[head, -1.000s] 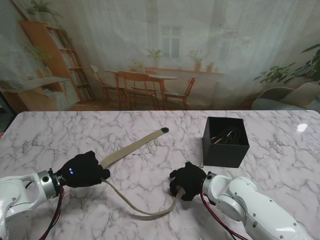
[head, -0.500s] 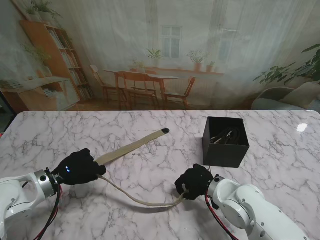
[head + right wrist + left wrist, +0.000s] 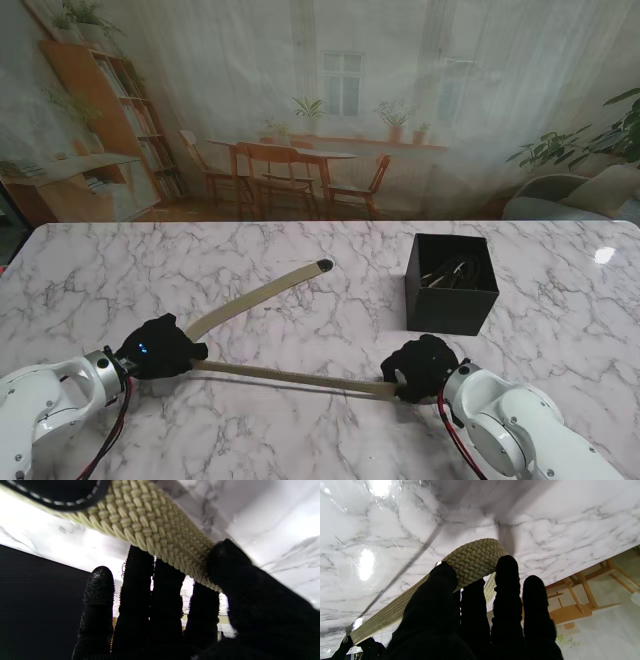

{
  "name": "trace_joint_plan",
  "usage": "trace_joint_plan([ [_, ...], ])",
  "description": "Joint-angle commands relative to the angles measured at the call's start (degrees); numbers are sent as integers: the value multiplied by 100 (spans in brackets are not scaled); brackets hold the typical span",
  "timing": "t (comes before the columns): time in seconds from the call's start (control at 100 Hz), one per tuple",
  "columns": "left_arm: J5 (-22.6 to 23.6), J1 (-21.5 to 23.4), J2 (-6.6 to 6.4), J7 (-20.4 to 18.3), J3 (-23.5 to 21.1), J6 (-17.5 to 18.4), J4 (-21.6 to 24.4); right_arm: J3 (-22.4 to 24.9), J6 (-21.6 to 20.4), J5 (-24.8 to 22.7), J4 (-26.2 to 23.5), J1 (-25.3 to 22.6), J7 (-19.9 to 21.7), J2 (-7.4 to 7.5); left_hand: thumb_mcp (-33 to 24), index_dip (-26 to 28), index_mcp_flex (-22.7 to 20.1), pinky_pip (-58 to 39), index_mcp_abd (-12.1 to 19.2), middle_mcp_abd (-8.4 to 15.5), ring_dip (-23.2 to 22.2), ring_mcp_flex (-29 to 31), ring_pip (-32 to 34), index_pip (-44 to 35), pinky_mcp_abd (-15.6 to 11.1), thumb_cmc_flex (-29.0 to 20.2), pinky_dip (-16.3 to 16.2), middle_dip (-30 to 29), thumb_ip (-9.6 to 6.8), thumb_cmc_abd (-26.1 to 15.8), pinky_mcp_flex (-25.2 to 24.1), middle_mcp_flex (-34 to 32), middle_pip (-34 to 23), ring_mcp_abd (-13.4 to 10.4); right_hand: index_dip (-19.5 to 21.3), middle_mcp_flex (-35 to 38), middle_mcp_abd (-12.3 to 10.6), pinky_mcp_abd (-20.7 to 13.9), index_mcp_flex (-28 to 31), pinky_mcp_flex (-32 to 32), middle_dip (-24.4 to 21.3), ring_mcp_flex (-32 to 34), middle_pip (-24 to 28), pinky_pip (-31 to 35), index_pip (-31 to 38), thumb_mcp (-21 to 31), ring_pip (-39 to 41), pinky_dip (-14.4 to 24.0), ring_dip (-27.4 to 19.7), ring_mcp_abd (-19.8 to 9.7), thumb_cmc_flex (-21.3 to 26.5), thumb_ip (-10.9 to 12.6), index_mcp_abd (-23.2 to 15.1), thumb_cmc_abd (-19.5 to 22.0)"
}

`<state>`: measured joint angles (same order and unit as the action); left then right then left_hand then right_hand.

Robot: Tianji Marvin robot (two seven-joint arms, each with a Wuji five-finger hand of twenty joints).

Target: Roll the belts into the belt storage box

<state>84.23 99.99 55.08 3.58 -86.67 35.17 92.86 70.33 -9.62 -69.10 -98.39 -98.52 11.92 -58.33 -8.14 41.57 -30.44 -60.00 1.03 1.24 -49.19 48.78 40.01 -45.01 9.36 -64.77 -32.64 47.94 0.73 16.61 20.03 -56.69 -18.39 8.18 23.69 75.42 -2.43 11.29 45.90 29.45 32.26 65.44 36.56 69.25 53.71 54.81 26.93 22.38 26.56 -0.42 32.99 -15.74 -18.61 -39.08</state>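
Both robot hands (image 3: pixel 162 347) (image 3: pixel 421 366) have pulled the belt (image 3: pixel 295 378) taut.

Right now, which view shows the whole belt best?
Stand view: the belt runs taut between left hand and right hand, its tail reaching toward the box. Wrist views show only parts of it.

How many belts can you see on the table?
1 on the table: a tan woven belt stretched between the left hand and right hand, its dark tip farther away. The black box holds something dark, maybe more belts; I cannot tell.
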Motion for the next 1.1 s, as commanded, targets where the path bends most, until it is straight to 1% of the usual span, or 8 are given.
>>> trace_joint_plan([
  [0.0, 27, -84, -25, -154, 79, -61, -116, 59, 107, -78, 49, -66, 7, 53, -19, -324, -222, -62, 47, -219, 68, -51, -57, 211, 54, -237, -50, -23, -25, 22, -121, -125, -72, -14, 103, 310, 214, -97, 248, 10, 99, 259, 263, 142, 542, 251, 240, 78, 91, -87, 529, 107, -142, 238],
  [0.1, 79, -178, -47, -182, 204, -93, -203, 79, 163, -90, 67, -81, -11, 48, 156, -534, -230, -9, 64, -218, 286, -189, -433, 573, 69, -108, -65, -306, -37, -40, -216, 154, 60, -21, 115, 304, 220, -145, 248, 37, 124, 256, 287, 147, 546, 251, 242, 77, 112, -88, 550, 109, -136, 244],
  [0.2, 189, -231, -75, -198, 248, -112, -252, 73, 212, -114, 105, -79, -35, 48, 449, -610, -227, 228, 49, -334, 713, -572, -1104, 1182, 107, 429, -54, -1889, -44, -90, -440, 1046, -306, 12, 126, 303, 223, -157, 246, 56, 140, 265, 302, 149, 549, 252, 247, 74, 126, -92, 557, 110, -143, 256],
  [0.32, 365, -231, -107, -241, 198, -132, -257, 59, 296, -122, 167, -73, -124, 41, 678, -951, -77, 677, -37, -418, 1210, -1160, -1824, 2046, 177, 1226, 52, -2598, -36, -476, -793, 1890, 267, 98, 135, 295, 223, -167, 227, 70, 151, 263, 308, 153, 546, 252, 246, 71, 137, -91, 561, 110, -124, 279],
  [0.74, 742, -464, -211, -157, 264, -386, -681, 20, 460, -171, 292, -41, -320, 28, 770, -2716, 1703, 2009, 93, -919, 2149, -2589, -2752, 4539, -38, 2317, 295, -3926, -10, 51, -1476, 4832, 1423, 142, 121, 269, 196, -124, 157, 26, 148, 193, 283, 125, 500, 227, 172, 48, 130, -86, 584, 112, -80, 344],
  [0.88, 683, -631, -210, -169, 449, -551, -872, -1, 478, -176, 308, -30, -328, 29, 430, -2578, 1161, 1896, 361, -938, 2180, -2518, -2601, 4156, -44, 1440, 289, -3909, -8, -231, -1419, 4767, 1235, 114, 100, 268, 193, -105, 165, 11, 148, 186, 281, 100, 498, 227, 142, 29, 121, -92, 586, 114, -65, 351],
  [1.02, 813, -829, -257, -32, 683, -721, -1088, -10, 480, -166, 320, -23, -339, 29, 533, -366, -51, 1671, 574, -811, 2067, -2368, -2418, 1763, -67, 734, 267, -3604, 27, -324, -1326, 4377, 737, 10, 84, 266, 194, -94, 169, 0, 145, 180, 278, 87, 498, 233, 127, 18, 117, -86, 579, 114, -70, 355],
  [1.09, 887, -909, -279, 110, 777, -840, -1189, -18, 488, -163, 330, -18, -344, 28, 647, -129, -473, 1506, 573, -779, 1986, -2277, -2330, 747, -61, 424, 262, -3375, 0, -328, -1287, 4031, 573, -2, 79, 267, 183, -84, 173, -2, 144, 180, 278, 84, 501, 235, 123, 14, 116, -87, 579, 113, -70, 361],
])
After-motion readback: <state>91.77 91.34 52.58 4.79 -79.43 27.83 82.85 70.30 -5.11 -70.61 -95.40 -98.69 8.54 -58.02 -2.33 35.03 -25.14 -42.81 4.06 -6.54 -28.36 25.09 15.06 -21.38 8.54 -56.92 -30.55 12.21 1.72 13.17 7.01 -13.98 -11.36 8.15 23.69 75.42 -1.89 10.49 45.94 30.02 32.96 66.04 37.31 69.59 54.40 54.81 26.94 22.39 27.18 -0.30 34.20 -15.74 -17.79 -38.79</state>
